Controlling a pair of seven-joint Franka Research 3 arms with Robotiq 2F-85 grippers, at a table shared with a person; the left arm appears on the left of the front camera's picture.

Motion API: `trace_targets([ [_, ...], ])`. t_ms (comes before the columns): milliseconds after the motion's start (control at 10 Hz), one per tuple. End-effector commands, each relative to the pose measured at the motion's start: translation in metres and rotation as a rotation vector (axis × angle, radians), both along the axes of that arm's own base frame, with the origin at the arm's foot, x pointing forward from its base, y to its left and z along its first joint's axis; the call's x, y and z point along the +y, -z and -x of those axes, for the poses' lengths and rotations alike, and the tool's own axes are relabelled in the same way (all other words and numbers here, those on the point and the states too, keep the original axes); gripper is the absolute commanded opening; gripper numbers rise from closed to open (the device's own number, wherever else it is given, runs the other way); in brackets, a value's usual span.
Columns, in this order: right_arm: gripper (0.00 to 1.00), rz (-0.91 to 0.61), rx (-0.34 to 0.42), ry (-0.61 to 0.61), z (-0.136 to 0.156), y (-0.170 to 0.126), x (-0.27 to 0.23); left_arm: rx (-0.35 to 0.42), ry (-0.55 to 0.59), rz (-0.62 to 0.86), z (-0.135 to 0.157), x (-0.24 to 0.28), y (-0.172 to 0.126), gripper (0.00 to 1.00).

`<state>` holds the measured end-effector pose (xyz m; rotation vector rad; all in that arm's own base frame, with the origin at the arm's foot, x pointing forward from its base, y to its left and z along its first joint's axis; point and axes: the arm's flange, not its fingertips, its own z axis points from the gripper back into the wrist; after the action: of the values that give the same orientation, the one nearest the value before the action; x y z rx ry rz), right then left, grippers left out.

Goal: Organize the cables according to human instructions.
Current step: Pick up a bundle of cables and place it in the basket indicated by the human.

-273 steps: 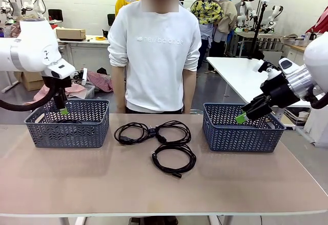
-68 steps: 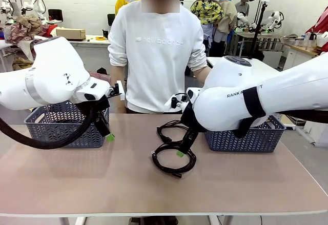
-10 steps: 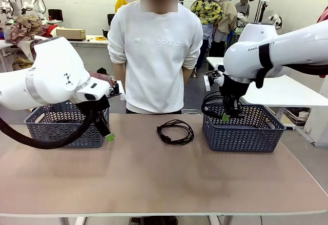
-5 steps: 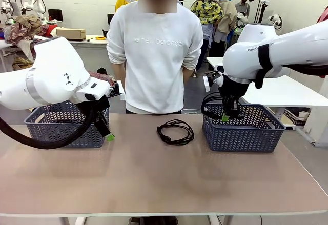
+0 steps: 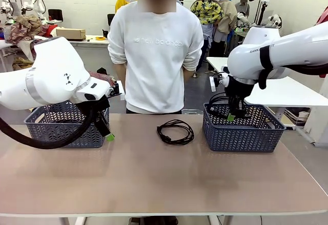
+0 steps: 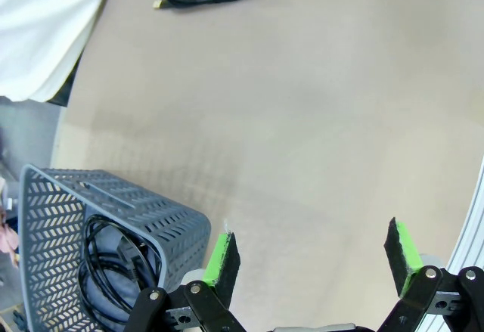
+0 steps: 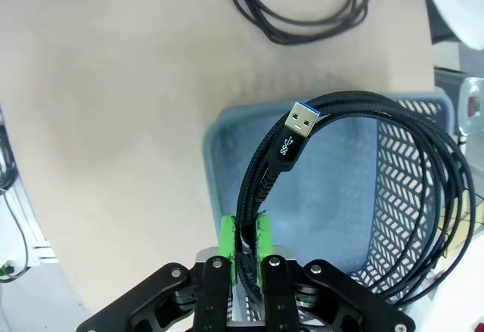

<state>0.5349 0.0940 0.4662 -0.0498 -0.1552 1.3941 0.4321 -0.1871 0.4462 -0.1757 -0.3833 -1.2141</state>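
- Currently the left gripper hangs just in front of the left basket. Its jaws are spread wide with nothing between them; it looks idle to me.
- The basket cable lies coiled inside the left basket. I can't tell whether it is one coil or two.
- At mid-table, the table cable lies loose on the table between the baskets, nearer the right one, with nothing touching it.
- The right gripper is clamped on a strand of the held cable. The coil dangles over the left end of the right basket, and its USB plug sticks up free.
- The step in hand is the drop-off into the right basket.
- The next move likely calls for a small shift further in, so the whole loop clears the wall, and then a release. In the right wrist view, part of the loop seems to hang across the wall.
- The person stands at the far side with arms behind the back. The table cable comes after this, and its basket is their call.
- Compared with a second ago, the right gripper sits slightly further right, deeper over the basket. The left arm and the table cable are unchanged.
- Several seconds back, the right gripper was down on a second coil at mid-table, presumably the one it now holds.
- In the oldest frame, three coils lay on the table.
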Motion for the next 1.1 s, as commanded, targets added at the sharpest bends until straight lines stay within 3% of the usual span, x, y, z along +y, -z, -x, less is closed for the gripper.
trace_targets([
  [0, 0.13, 0.002, -0.034, -0.011, -0.013, 0.001, -0.018, 0.003, -0.010, -0.005, 0.000, 0.000, -0.002, 1.00],
  [1000, 0.13, -0.010, -0.047, -0.108, -0.048, 0.037, -0.058, 0.003, -0.010, -0.005, 0.000, 0.000, -0.002, 1.00],
])
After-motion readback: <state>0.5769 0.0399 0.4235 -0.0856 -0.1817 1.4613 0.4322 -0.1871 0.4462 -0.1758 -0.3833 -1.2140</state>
